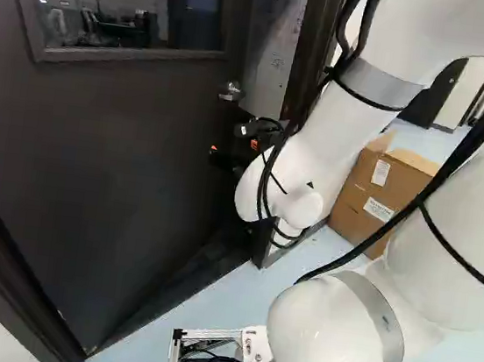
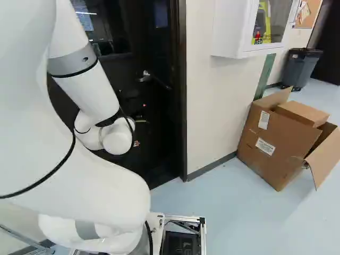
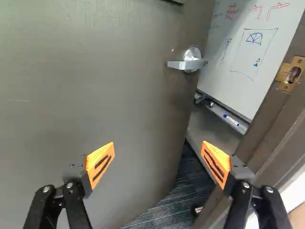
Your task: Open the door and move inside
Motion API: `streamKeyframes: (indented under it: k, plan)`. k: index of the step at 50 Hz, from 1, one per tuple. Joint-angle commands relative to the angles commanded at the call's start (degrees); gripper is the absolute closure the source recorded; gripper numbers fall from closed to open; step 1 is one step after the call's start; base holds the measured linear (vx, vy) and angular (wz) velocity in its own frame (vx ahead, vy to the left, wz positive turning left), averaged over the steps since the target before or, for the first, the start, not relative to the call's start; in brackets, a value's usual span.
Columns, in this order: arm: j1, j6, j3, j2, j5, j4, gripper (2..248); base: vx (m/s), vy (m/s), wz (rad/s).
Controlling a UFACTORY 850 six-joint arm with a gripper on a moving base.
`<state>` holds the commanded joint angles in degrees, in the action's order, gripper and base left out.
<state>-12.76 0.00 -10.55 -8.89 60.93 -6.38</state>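
Left base view: nearest, the white arm (image 1: 357, 107) rises from its base (image 1: 250, 345) on pale floor (image 1: 155, 312), outside the doorway, and reaches toward a dark door. In the wrist view, the black gripper (image 3: 158, 143) has its two orange-padded fingers spread wide, with nothing held between them; whether its outer side touches the door I cannot tell. Ahead of it is the door (image 3: 95, 86), unlatched and partly swung away from the robot, its lever handle (image 3: 183, 65) free of the gripper. Past its edge, a gap beside the door frame (image 3: 259, 138) shows dark carpet (image 3: 178, 198) and, farther in, a whiteboard (image 3: 250, 52). The opening looks begun but unfinished: the door likely needs pushing wider, and the base has yet to move inside.
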Motion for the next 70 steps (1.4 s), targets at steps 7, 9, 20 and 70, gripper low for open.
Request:
streamKeyframes:
  k: [7, 9, 20, 70]
  plan:
    - [0.00, 0.00, 0.00, 0.00, 0.00, 0.00, 3, -0.001, 0.060, -0.003]
    - [0.00, 0.00, 0.00, 0.00, 0.00, 0.00, 3, 0.002, 0.056, -0.004]
    - [0.00, 0.00, 0.00, 0.00, 0.00, 0.00, 3, 0.004, 0.041, 0.002]
    - [0.00, 0.00, 0.00, 0.00, 0.00, 0.00, 3, 0.041, 0.033, -0.004]
